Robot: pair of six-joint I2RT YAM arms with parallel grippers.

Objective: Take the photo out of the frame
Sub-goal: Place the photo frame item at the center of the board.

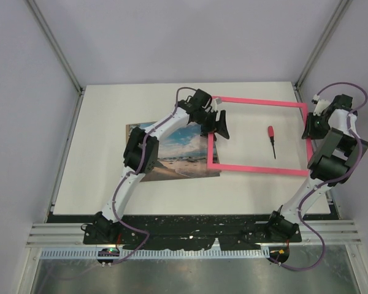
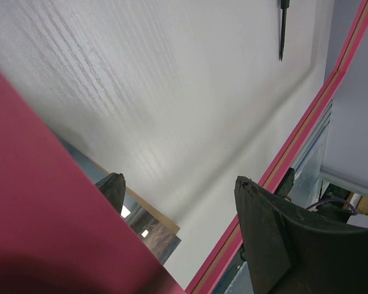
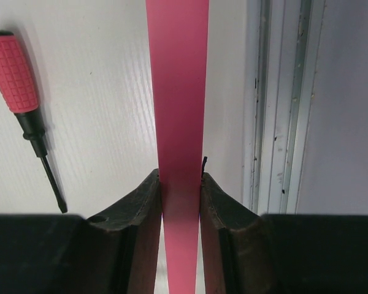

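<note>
The overhead view shows the photo [image 1: 183, 154] flat on the table [image 1: 98, 177] against the left side of the empty frame [image 1: 257, 169], a screwdriver [image 1: 272, 139] inside it; only the wrist views show the right gripper [image 3: 179, 180] pinching the frame's edge and the left gripper [image 2: 179, 180] spread open.

Hot pink on white, that's what jumps out from here.
The frame [image 1: 257, 168] is bright pink all round. The table [image 1: 110, 122] is white with a faint grain. The photo [image 1: 184, 160] gives blue sky, white cloud and tan sand. The screwdriver [image 1: 272, 138] has a red chequered handle and black shaft. The left arm [image 1: 162, 125] and right arm [image 1: 340, 119] are white and black, with purple cables.
</note>
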